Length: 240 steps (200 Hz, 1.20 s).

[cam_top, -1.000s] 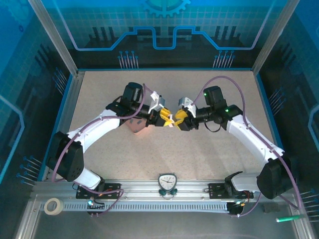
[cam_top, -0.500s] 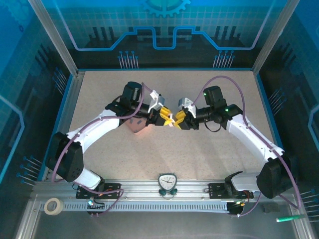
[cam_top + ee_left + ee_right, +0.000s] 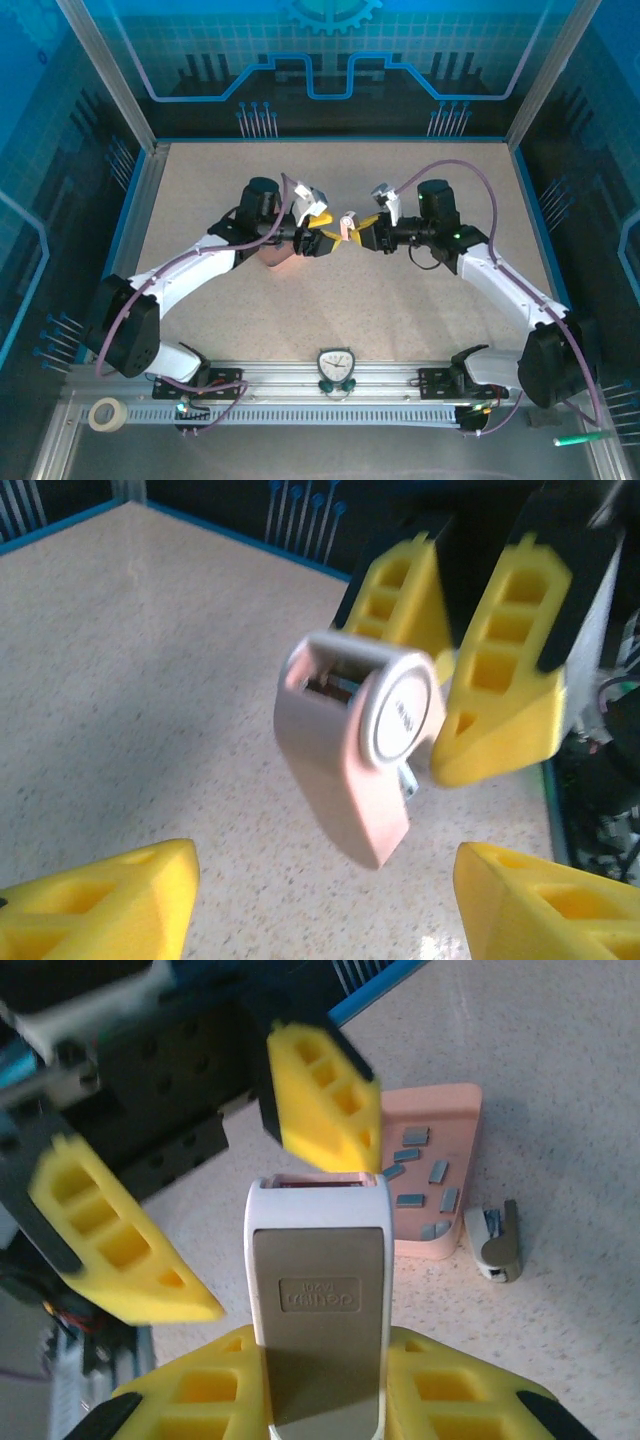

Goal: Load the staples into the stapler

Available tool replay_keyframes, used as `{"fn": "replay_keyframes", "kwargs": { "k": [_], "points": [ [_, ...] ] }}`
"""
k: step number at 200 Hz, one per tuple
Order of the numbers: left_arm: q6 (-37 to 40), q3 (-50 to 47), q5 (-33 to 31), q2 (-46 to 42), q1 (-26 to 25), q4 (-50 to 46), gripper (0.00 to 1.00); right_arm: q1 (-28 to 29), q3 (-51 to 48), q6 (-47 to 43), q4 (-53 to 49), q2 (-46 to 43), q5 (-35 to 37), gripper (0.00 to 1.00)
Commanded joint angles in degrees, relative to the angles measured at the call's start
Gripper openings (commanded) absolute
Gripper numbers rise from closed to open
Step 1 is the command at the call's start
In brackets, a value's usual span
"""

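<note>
Over the central tabletop (image 3: 330, 320), right gripper (image 3: 322, 1390) clasps the stapler (image 3: 320, 1290); left gripper (image 3: 320, 905) stands released; staples (image 3: 420, 1172) lie unloaded in the tray (image 3: 455, 1110).

In your right wrist view you find the stapler (image 3: 320, 1290) at lower centre and the staples (image 3: 409, 1155) in the tray (image 3: 455, 1110), upper right.

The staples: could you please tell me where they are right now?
In the right wrist view, the staples lie in the salmon-pink tray on the table, to the right of the stapler and next to a small grey part.
</note>
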Motion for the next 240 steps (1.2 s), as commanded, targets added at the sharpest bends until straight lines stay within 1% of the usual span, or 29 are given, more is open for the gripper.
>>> {"fn": "replay_keyframes", "kwargs": {
  "k": [1,14,34,56,76,101,121,137,146,179,217,240],
  "points": [
    [0.2,-1.5,-6.3,-1.4,-2.0,1.6,0.69,-1.3,-2.5,16.4,7.0,0.0,-1.3,0.09],
    [0.7,-2.6,-7.1,-1.4,-2.8,2.6,0.69,-2.1,-2.8,20.8,7.9,1.2,-3.6,0.10],
    [-1.2,-4.6,-7.1,-1.4,-3.2,6.4,0.68,-3.4,-3.2,26.7,10.2,3.2,-6.5,0.08],
    [-2.9,-5.8,-7.1,-0.9,-3.6,9.9,0.68,-3.4,-3.5,29.3,12.3,4.6,-7.9,0.06],
    [-3.5,-5.6,-6.7,0.0,-4.1,11.2,0.67,-3.4,-3.7,31.1,14.0,5.7,-9.1,0.04],
    [-4.7,-5.3,-7.3,1.2,-4.3,13.3,0.67,-3.4,-3.6,31.6,14.7,6.3,-10.0,0.03],
    [-4.7,-4.6,-9.3,2.0,-4.3,13.4,0.66,-3.4,-3.6,31.9,15.1,6.7,-11.2,0.03],
    [-3.9,-3.9,-11.5,2.3,-4.3,12.5,0.64,-3.4,-3.6,31.7,15.0,6.8,-12.2,0.03],
    [-3.5,-3.8,-13.2,2.2,-4.3,12.0,0.63,-3.4,-3.6,31.4,14.6,6.9,-12.8,0.00],
    [-0.6,-3.4,-17.4,1.2,-4.2,9.3,0.63,-3.7,-3.7,29.4,11.7,6.5,-13.5,0.00],
    [1.3,-4.2,-20.3,-0.3,-3.2,8.7,0.61,-4.5,-3.6,28.1,9.9,6.0,-14.6,0.00],
    [1.3,-4.0,-20.7,-0.7,-1.8,8.4,0.60,-4.8,-3.5,27.4,8.9,6.1,-15.2,0.00]
  ]
}}
